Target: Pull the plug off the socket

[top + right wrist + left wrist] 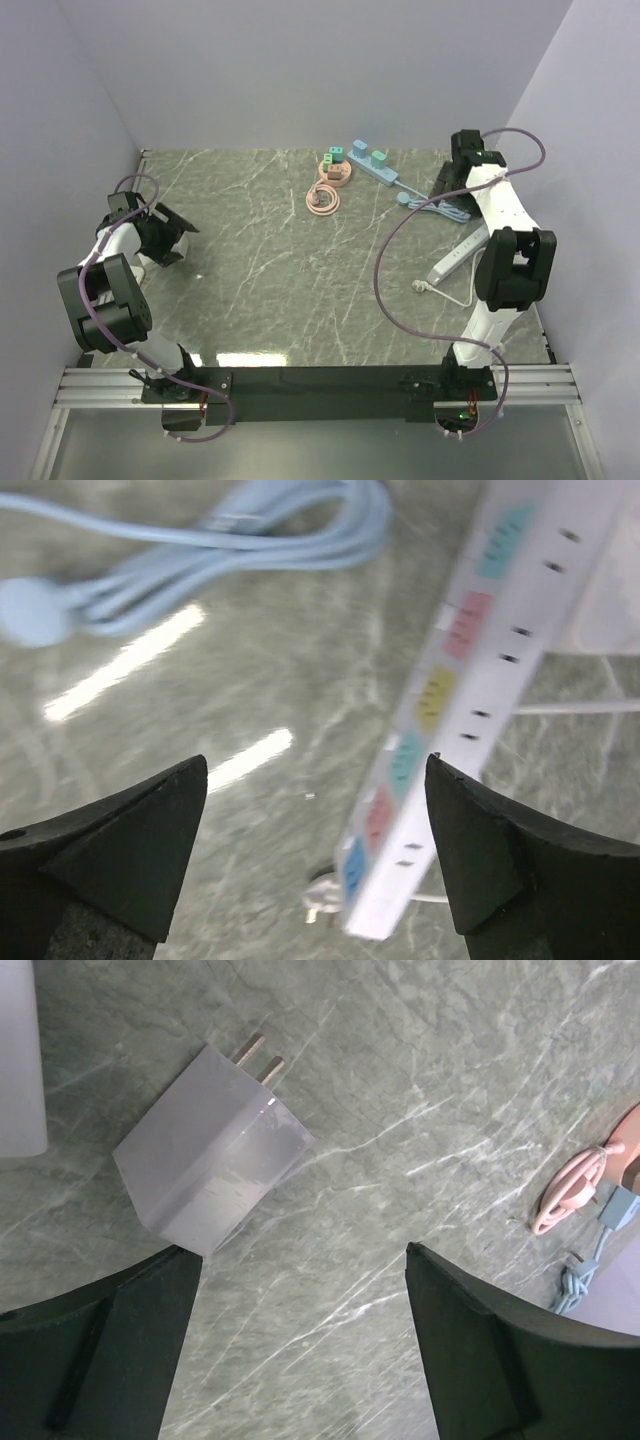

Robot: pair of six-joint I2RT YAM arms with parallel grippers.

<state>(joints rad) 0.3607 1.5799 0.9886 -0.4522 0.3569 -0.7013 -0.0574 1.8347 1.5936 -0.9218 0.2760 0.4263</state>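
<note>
A blue power strip (385,172) lies at the back of the table with one blue plug and one green plug (361,150) standing in its sockets. My right gripper (445,190) is open and empty, hovering to the right of that strip over its coiled blue cable (250,540). In the right wrist view my right gripper (315,765) has bare table between its jaws, and the blurred white power strip (470,680) lies beside the right finger. My left gripper (178,238) is open and empty at the far left. A loose white adapter plug (210,1150) with two prongs lies just beyond my left gripper (300,1255).
A pink round socket (333,170) with small plugs and a coiled pink cable (322,198) lie left of the blue strip. The white power strip (458,255) and its plug (420,287) lie at the right. Walls close in on three sides.
</note>
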